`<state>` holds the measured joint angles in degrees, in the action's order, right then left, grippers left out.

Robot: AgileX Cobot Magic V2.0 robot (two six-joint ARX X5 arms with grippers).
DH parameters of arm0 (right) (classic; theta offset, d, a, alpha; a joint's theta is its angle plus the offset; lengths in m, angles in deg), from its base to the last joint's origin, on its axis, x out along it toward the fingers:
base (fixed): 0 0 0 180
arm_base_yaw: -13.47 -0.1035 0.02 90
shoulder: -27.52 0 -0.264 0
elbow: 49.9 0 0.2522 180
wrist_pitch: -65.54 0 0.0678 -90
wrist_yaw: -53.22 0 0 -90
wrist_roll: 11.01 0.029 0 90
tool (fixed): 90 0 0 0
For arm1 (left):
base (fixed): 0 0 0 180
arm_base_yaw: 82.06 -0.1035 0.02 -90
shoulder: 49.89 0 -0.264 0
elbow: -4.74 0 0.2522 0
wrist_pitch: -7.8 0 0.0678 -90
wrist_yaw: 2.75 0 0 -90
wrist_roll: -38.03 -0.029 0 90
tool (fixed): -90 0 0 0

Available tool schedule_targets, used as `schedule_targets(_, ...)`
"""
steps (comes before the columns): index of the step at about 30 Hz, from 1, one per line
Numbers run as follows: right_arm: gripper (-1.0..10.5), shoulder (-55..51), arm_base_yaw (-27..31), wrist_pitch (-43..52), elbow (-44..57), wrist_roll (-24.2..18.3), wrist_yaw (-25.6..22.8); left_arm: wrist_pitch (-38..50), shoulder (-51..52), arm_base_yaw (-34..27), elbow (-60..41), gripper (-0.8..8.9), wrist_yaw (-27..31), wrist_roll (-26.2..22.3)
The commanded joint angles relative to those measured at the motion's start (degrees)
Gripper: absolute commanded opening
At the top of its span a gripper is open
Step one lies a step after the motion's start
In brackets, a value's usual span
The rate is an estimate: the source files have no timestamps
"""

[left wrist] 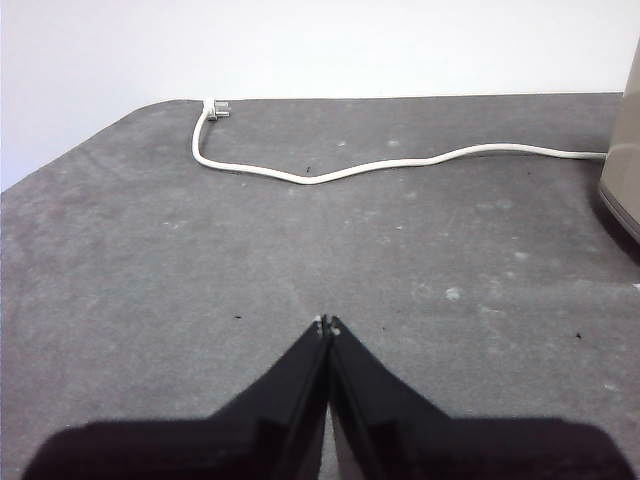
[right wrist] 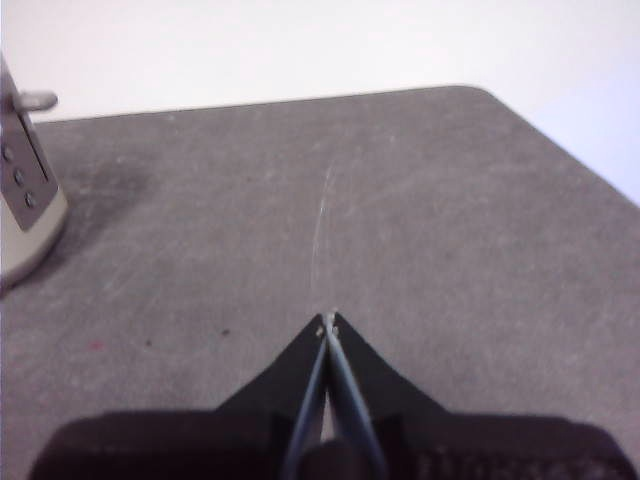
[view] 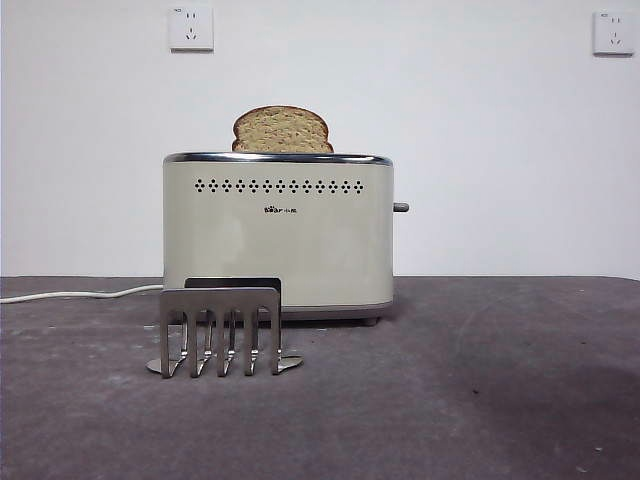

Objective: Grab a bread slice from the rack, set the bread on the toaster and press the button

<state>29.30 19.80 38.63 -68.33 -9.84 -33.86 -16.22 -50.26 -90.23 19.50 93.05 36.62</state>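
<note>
We are seeing the slice of bread (view: 282,130) sitting in the toaster (view: 278,240), its domed top poking up above the chrome rim, while the rack (view: 221,330) is standing empty on the worktop (view: 480,400) just in front of the toaster. The button (view: 401,208) is sticking out high on the toaster's narrow side, so we are judging that it is not yet pressed down.

Our left end effector (left wrist: 327,324) is hovering over bare worktop with its jaws closed together and nothing between them; the white power cord (left wrist: 400,165) is trailing across the worktop ahead of it. Our right end effector (right wrist: 327,322) is likewise closed and empty, with the toaster's edge and the button (right wrist: 38,100) well off to one side.

What we are worrying about is the press. The button is small, so a closed tip coming down slightly off could be slipping past it, or pushing sideways and sliding or tipping the toaster toward the rack. The bread is standing proud, so a low approach over the rim could be knocking it.
</note>
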Motion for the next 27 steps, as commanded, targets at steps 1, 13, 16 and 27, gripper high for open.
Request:
schedule_targets(1, 0.0, -1.18, -0.50, 2.23, 3.54, 2.10, -0.28, 0.15, 0.07, -0.17, -0.79, -0.04, -0.09, 0.55)
schedule_targets(13, 0.0, -1.75, -1.66, 3.10, 4.39, 4.33, -0.31, 0.17, 0.07, -0.17, -0.79, -0.04, -0.09, 0.55)
schedule_targets(16, 0.0, -1.75, -1.46, 3.08, 4.39, 4.33, -0.28, 0.17, 0.07, -0.17, -0.79, -0.04, -0.09, 0.55)
schedule_targets(27, 0.0, -1.62, -1.49, 3.10, 4.39, 4.33, -0.28, 0.17, 0.07, -0.17, -0.79, -0.04, -0.09, 0.55)
